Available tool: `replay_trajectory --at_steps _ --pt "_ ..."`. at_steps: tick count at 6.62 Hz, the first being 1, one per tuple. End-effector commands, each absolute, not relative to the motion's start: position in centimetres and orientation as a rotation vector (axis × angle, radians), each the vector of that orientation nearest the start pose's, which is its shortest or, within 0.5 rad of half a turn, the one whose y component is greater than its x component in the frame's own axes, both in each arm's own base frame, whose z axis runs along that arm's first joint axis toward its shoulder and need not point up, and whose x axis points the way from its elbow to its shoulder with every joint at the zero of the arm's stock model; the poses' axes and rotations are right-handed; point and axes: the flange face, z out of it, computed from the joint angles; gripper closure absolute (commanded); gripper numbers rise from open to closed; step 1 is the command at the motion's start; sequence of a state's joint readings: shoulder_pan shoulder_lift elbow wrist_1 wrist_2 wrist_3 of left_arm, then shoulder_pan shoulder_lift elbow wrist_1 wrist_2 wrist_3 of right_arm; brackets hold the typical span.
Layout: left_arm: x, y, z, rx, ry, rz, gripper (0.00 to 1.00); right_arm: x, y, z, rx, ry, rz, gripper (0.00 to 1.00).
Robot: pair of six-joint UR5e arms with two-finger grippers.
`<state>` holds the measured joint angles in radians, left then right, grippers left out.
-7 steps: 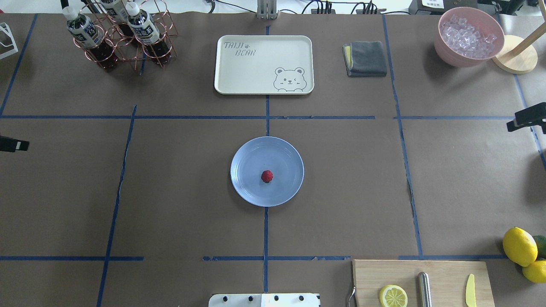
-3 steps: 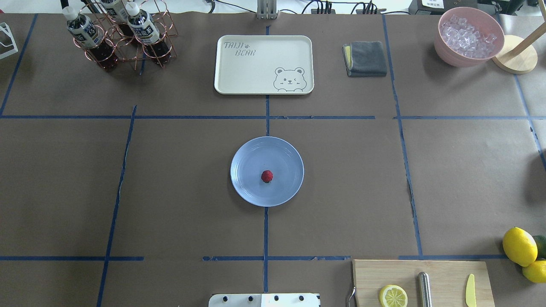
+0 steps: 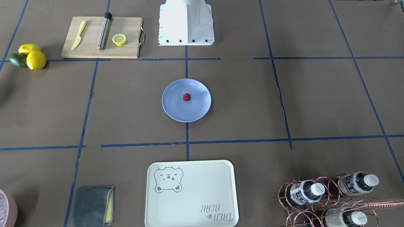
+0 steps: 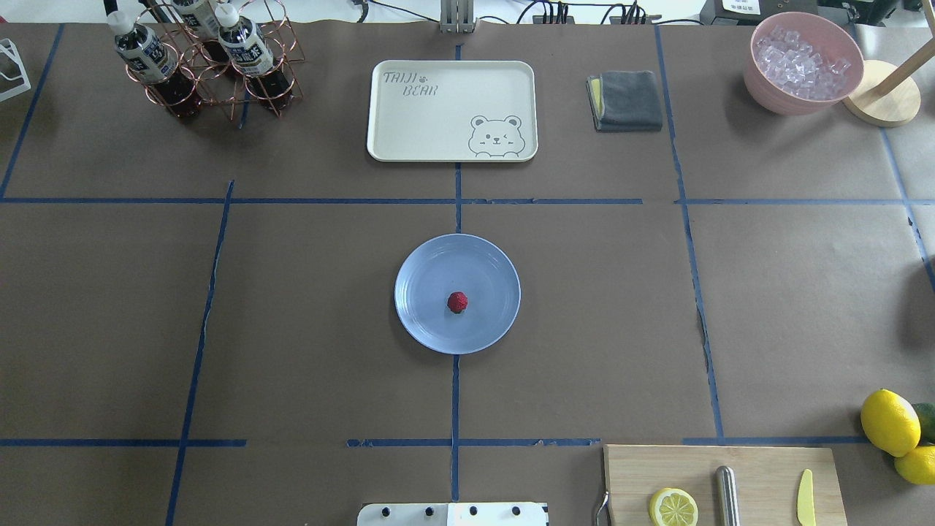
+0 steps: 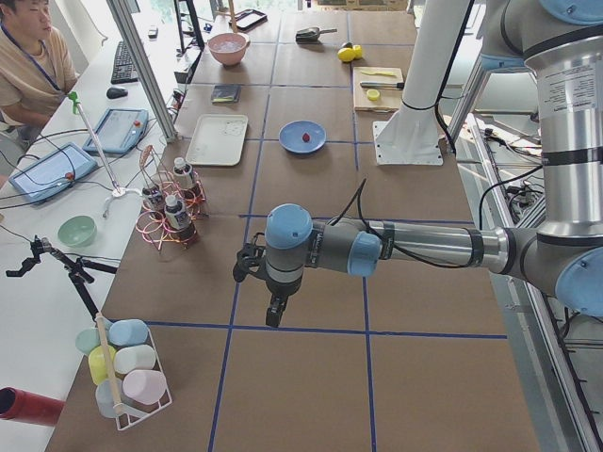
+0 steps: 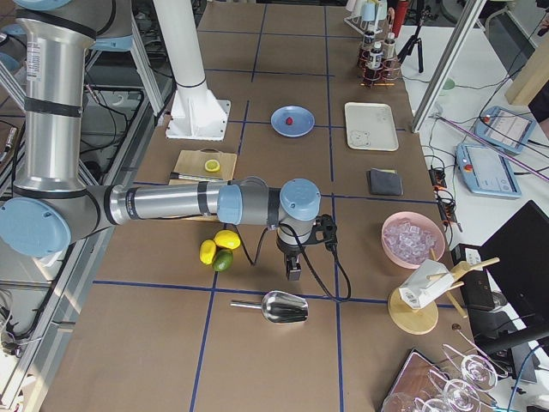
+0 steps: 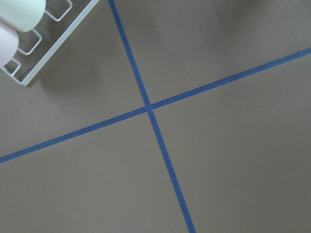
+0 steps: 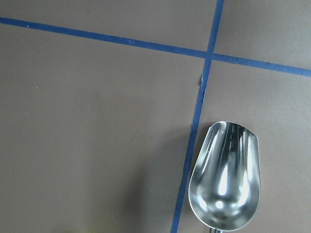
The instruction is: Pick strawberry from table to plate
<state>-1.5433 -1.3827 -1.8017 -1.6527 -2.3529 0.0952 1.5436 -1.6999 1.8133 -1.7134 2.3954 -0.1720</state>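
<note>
The small dark-red strawberry (image 4: 457,302) (image 3: 187,97) lies on the light-blue plate (image 4: 427,274) (image 3: 175,108), a little off its centre, at the middle of the brown table (image 4: 307,329). Nothing touches it. Both grippers are far from the plate and show only in the side views. The left gripper (image 5: 272,315) hangs over the table's left end, and the right gripper (image 6: 292,270) over the right end beside a metal scoop (image 8: 224,187). I cannot tell whether either one is open or shut.
A cream bear tray (image 4: 451,109), a grey cloth (image 4: 627,100), a pink bowl of ice (image 4: 802,62) and a copper bottle rack (image 4: 208,62) line the far edge. A cutting board (image 4: 723,486) with a lemon half, and lemons (image 4: 890,422), lie near; a cup rack (image 5: 127,372) stands at the far left corner. A person (image 5: 33,56) sits beyond the table.
About a second ago both grippers' tips showed at the left and right edges of the overhead view; they have drawn outward and out of it. Strawberry and plate have not moved.
</note>
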Motion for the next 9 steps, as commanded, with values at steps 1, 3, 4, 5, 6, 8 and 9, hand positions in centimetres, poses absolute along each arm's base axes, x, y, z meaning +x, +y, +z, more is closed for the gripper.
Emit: replay_trajectory --at_steps 1,3,4,5,6,8,9 --pt "-4.48 -41.55 62.93 0.098 0.883 0.141 0.0 4.68 -43.38 60.82 0.017 -0.846 -0.133 0.0" --pt "-4.54 -41.85 62.67 0.114 0.872 0.148 0.0 4.61 -43.51 60.67 0.001 -0.846 -0.085 0.0" --pt "-4.53 -41.77 62.86 0.111 0.873 0.145 0.0 4.66 -43.43 61.01 -0.005 -0.84 -0.083 0.0" --pt "-4.54 -41.71 62.92 0.114 0.871 0.151 0.0 4.61 -43.52 60.53 0.004 -0.846 -0.088 0.0" --pt "-4.53 -41.65 62.82 0.115 0.873 0.151 0.0 4.61 -43.44 60.81 -0.001 -0.846 -0.085 0.0" --pt "-4.35 -41.84 62.04 0.141 0.879 0.174 0.0 4.62 -43.38 60.65 0.003 -0.846 -0.089 0.0" --pt "-4.54 -42.17 62.05 0.167 0.866 0.181 0.0 4.62 -43.38 60.79 0.002 -0.846 -0.089 0.0"
